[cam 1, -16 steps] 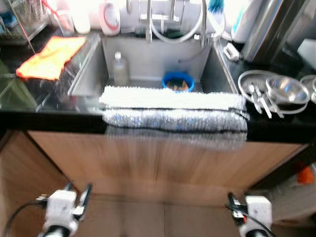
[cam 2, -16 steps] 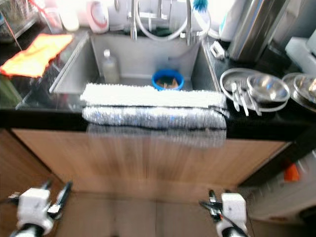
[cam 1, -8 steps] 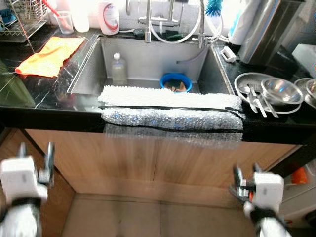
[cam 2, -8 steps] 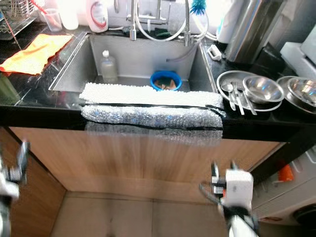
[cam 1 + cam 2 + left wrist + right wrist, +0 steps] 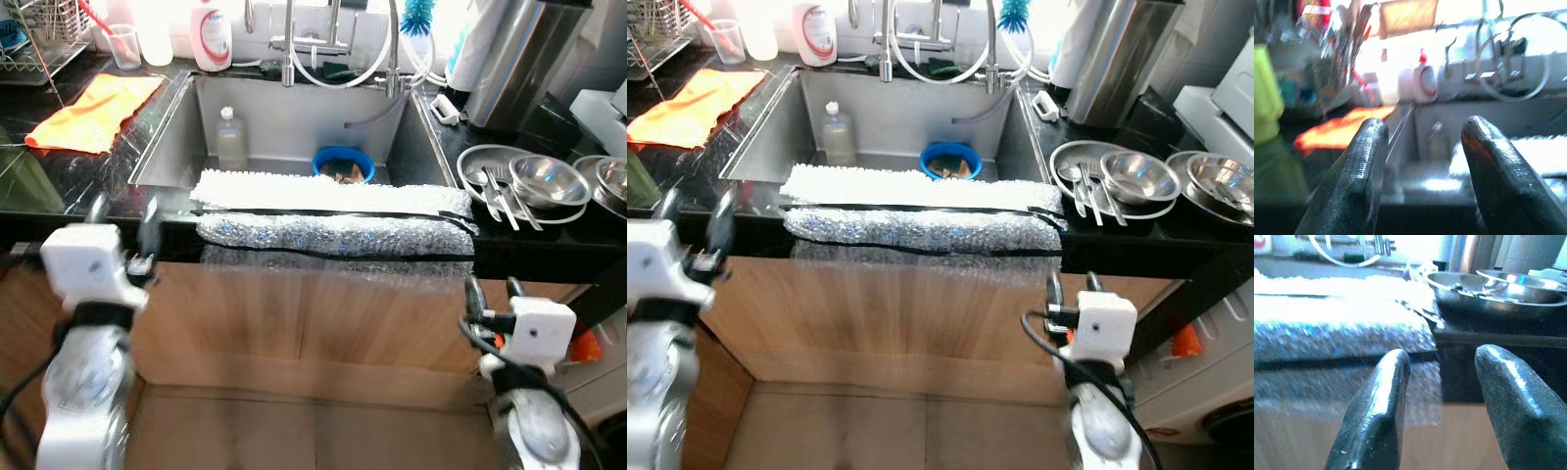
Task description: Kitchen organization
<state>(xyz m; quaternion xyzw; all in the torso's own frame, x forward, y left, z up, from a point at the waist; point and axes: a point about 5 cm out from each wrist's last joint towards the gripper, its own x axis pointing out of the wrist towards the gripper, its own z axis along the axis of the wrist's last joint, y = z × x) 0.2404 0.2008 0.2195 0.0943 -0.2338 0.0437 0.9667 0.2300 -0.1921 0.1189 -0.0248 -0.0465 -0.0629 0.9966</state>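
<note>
In front of the sink [image 5: 176,137], the robot stands square to the black counter [image 5: 59,176]. Both arms have risen over the last second: from cabinet-front height to about counter height. Left gripper [image 5: 122,215] now sits at the counter edge, fingers spread apart, holding nothing. Right gripper [image 5: 487,292] is lower, just under the counter lip, fingers likewise parted and empty; its wrist view looks along the edge toward the steel dishes.

Things to sort, as they lie:
- Bubble-wrap mat [image 5: 333,233] draped over the front rim of the sink, white towel [image 5: 323,194] just behind it.
- Blue bowl [image 5: 342,162] and clear bottle [image 5: 230,137] down in the basin.
- Orange cloth [image 5: 93,100] on the counter to the left, near the dish rack [image 5: 39,44].
- Steel tray [image 5: 470,162] with cutlery [image 5: 493,188] and steel bowl [image 5: 549,178] on the counter to the right.

Judgement: the raise reads as preparation for a reach. No item touched yet; task barely begun. The left gripper is nearest the mat's left end, the right nearest its right end. Which target comes first cannot be told.
</note>
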